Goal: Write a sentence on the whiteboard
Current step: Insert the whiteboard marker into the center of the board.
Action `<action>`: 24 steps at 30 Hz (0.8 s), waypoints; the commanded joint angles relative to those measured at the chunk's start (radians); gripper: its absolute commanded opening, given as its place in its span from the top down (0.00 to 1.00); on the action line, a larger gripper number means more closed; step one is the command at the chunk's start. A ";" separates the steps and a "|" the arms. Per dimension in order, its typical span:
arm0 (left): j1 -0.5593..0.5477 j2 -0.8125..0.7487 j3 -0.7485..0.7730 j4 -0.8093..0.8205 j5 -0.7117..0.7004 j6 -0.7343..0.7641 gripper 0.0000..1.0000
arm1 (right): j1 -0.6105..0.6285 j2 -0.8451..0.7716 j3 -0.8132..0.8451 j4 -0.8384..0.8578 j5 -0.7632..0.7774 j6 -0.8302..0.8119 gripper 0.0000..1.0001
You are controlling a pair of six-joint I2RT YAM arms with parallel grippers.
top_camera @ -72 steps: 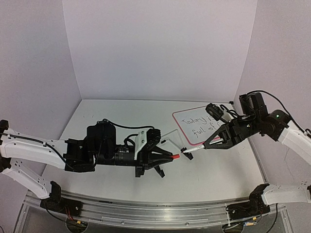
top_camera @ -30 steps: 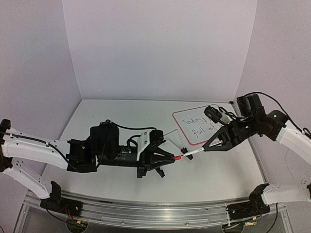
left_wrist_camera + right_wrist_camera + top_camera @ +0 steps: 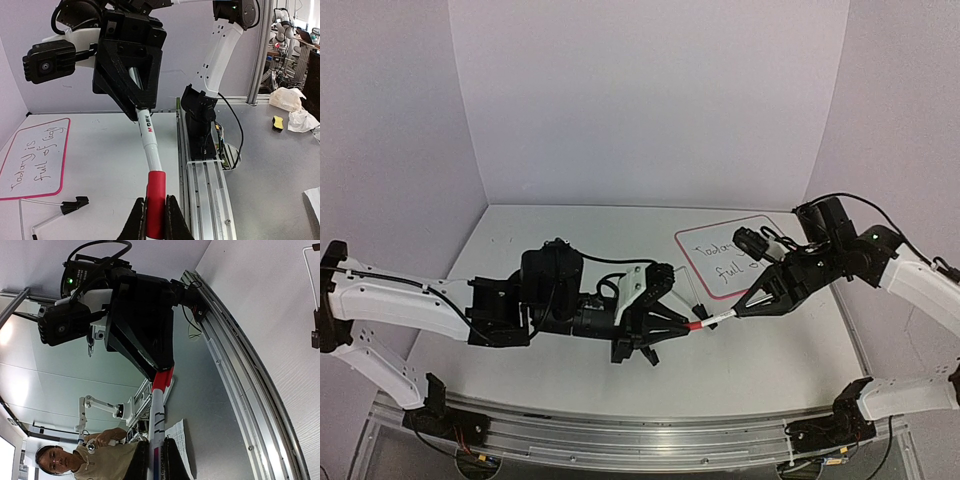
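Status: left hand [image 3: 682, 325] grips the red cap [image 3: 156, 192], right hand [image 3: 742, 311] grips the barrel [image 3: 148, 137] of one marker [image 3: 718, 319], held above the desk [image 3: 550, 235]. Whiteboard [image 3: 702, 262] sits right-rear on the desk, with the sentence [image 3: 732, 258] in two lines. Judged step: capping. Align cap and barrel on one axis, push straight, no twist; cannot tell if seated.
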 commanded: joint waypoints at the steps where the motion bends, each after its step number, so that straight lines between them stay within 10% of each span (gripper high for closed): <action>1: -0.002 0.023 0.101 0.037 -0.009 -0.020 1.00 | 0.013 0.021 -0.004 -0.002 0.009 -0.029 1.00; 9: -0.001 0.078 0.189 -0.023 -0.053 -0.116 1.00 | 0.065 0.105 0.050 -0.222 0.152 -0.232 1.00; 24: -0.001 0.125 0.070 0.552 0.069 -0.078 1.00 | 0.205 0.152 0.053 0.162 0.179 -0.015 1.00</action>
